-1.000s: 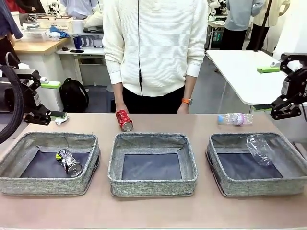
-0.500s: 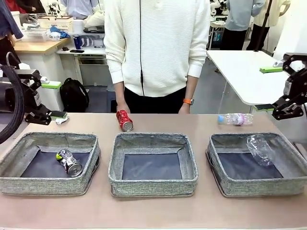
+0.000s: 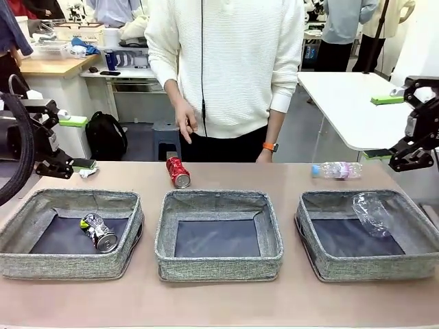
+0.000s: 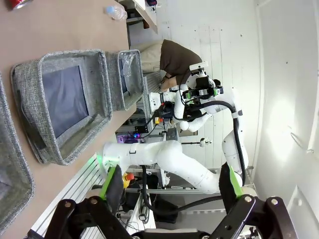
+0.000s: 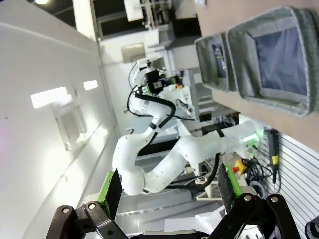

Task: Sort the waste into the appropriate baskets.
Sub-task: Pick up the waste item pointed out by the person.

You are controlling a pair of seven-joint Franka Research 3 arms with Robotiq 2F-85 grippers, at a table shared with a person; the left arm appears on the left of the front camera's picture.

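Three pieces sit on the table point(image 3: 219, 301): crushed red can point(image 3: 178, 171) just behind the middle basket point(image 3: 218, 257), clear bottle point(image 3: 336, 169) behind the right basket point(image 3: 363, 264), white paper wad point(image 3: 87, 173) near the left gripper point(image 3: 77, 142). Can likely light, thin dented metal, slick, rolls; pinch across its waist. Bottle springy plastic. Baskets soft grey weave. Left gripper and right gripper point(image 3: 379, 127) both spread wide, empty

Rough woven cloth on baskets point(image 3: 218, 259); glossy crumpled metal on red can point(image 3: 178, 171), dark can point(image 3: 99, 232); clear crinkled plastic bottles point(image 3: 370, 214); matt smooth tabletop point(image 3: 219, 301).
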